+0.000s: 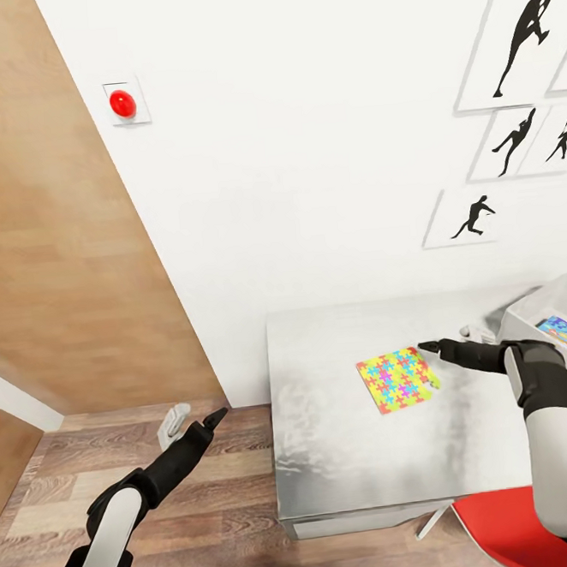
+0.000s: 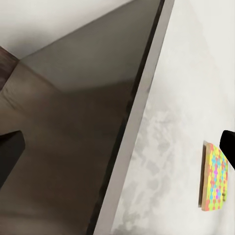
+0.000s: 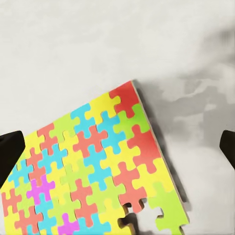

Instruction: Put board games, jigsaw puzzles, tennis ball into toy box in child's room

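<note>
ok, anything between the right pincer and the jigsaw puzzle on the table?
Nothing visible. The right pincer hangs open right above the jigsaw puzzle's far corner, with only bare table around it. The toy box sits just beyond, and no object lies between it and the puzzle.

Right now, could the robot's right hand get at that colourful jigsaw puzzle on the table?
Probably yes. The right hand hovers just above the jigsaw puzzle, fingers spread wide in the wrist view, and nothing lies between them on the table.
</note>
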Controlling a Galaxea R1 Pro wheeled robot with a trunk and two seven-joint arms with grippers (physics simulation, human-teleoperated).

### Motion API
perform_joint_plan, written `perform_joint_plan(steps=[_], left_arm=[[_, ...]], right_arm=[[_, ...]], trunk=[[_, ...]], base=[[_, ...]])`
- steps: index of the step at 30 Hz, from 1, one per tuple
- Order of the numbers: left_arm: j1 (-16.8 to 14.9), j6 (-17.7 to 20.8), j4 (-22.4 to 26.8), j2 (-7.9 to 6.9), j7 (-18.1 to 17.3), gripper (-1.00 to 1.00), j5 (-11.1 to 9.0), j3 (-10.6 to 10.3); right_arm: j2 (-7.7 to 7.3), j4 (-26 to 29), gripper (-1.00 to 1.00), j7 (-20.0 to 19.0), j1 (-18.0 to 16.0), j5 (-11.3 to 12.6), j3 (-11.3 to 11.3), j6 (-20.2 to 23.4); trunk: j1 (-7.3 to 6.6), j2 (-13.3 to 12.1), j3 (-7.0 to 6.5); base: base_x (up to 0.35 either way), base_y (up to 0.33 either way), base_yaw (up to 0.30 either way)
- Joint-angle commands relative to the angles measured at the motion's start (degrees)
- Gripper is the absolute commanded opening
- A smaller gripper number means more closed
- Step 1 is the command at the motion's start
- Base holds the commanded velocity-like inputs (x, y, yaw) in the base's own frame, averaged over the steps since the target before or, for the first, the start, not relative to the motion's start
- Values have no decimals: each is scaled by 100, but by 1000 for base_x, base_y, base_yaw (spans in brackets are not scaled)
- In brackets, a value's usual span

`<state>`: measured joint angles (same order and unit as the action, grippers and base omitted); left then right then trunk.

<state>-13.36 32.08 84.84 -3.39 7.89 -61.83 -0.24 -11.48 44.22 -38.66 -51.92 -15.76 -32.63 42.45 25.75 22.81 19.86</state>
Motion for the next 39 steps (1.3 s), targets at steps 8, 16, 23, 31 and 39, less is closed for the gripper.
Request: perform_joint_plan(steps=[8,16,23,31,39], left_arm=[[-7,17,-11,4,54,100,-59,-2],[-8,17,-24,5,52,100,-65,-2],[-8,17,-27,5,54,100,-60,-2],[-8,17,-28,5,54,100,-64,-2],[-8,17,-28,5,53,100,-65,-2]], right_arm=[[9,-80,100,-54,-5,-59,-24,19],[30,-101,100,-54,-3,-59,-24,26],[31,-104,100,-54,-2,-61,-24,26],[31,-106,100,-54,-2,-64,-24,26],[28,-106,100,-54,-2,-64,-24,27]], trunk=[[3,11,10],[3,11,10],[3,11,10],[3,11,10],[3,11,8]], base=[[0,0,0],[0,0,0],[0,0,0],[0,0,2],[0,0,114]])
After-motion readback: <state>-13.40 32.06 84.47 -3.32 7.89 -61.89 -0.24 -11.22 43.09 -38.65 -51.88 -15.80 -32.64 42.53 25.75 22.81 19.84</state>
